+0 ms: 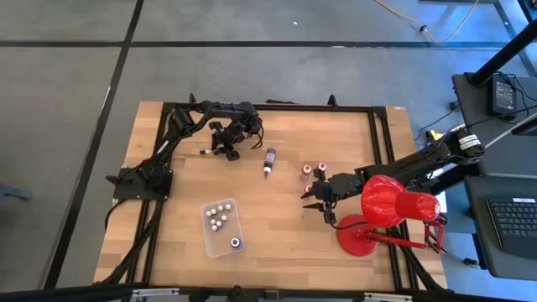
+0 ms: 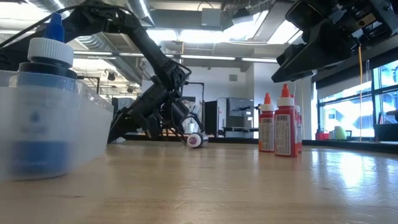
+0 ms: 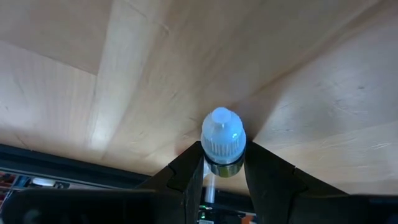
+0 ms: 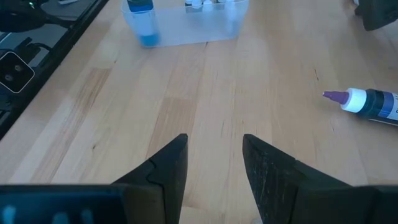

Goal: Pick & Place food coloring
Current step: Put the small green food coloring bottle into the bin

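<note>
Fingers (image 3: 186, 177) of left gripper (image 1: 225, 144) pinch a white-capped food coloring bottle (image 3: 222, 140) far from clear tray (image 1: 220, 241); keep grip firm, carry to tray; right gripper (image 4: 214, 165) spread, empty.

Bench (image 1: 277, 214): pale wood, visible grain, smooth satin sheen. Tray (image 1: 211, 237): clear plastic, slightly frosted. Purple bottle (image 1: 269, 160): glossy plastic. Bottle cap (image 3: 222, 134) in left pincer (image 3: 222, 168): smooth translucent white plastic. Pincer fingers (image 4: 273, 171): matt black, faintly textured. Lamp (image 1: 388, 201): glossy red.
</note>
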You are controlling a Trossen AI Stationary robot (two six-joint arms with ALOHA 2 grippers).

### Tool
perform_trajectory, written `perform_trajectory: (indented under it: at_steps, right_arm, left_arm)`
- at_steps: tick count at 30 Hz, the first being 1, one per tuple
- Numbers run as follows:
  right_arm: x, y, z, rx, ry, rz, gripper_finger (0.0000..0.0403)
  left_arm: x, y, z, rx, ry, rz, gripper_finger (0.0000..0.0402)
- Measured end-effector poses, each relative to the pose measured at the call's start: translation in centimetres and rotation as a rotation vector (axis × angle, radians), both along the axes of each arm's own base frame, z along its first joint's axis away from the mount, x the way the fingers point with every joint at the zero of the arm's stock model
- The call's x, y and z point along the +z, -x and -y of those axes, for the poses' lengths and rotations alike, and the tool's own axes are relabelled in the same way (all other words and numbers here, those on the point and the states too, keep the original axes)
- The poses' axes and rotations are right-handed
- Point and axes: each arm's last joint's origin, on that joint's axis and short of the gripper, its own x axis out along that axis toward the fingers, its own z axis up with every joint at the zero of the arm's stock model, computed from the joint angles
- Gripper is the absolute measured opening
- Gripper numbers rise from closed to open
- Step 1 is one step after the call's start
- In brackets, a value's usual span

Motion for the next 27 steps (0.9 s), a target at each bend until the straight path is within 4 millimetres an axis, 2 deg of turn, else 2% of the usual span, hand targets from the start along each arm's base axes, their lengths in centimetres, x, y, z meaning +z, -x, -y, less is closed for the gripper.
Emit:
perform_trajectory:
  at_steps: [27]
  right_arm:
    - [-0.01, 0.0, 0.0, 0.0, 0.001, -0.001, 0.0157]
  left_arm:
    - [-0.05, -0.08, -0.07, -0.009, -0.013, 0.01, 0.0109]
